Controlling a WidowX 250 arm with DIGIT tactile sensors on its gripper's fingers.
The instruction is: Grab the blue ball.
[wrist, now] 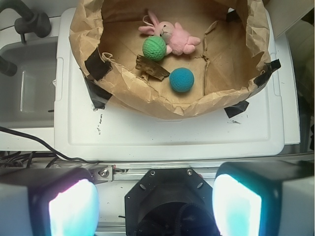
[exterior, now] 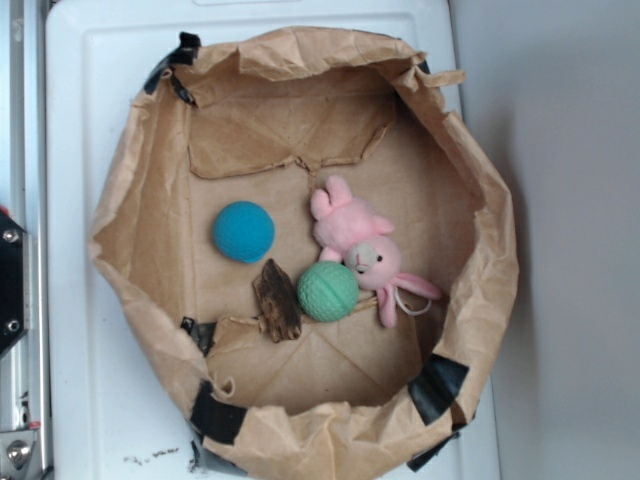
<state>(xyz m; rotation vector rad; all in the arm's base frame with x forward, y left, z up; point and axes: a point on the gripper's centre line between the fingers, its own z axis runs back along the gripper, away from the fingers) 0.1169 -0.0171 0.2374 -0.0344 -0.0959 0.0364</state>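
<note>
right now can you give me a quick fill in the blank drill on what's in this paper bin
1. The blue ball lies apart from the other items, on the paper bin's ____.
2. The green ball touches the ____ bunny.
3. The brown piece lies beside the ____ ball.
4. The tool holds ____.

Missing words: floor; pink; green; nothing

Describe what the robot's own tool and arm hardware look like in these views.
In the wrist view the tool shows as two wide, blocky grey fingers at the bottom edge, their inner pads glowing a pale cyan-white. Between them sits a black, angular mount with small silver screws along its top. No cable attached to the tool can be made out.
</note>
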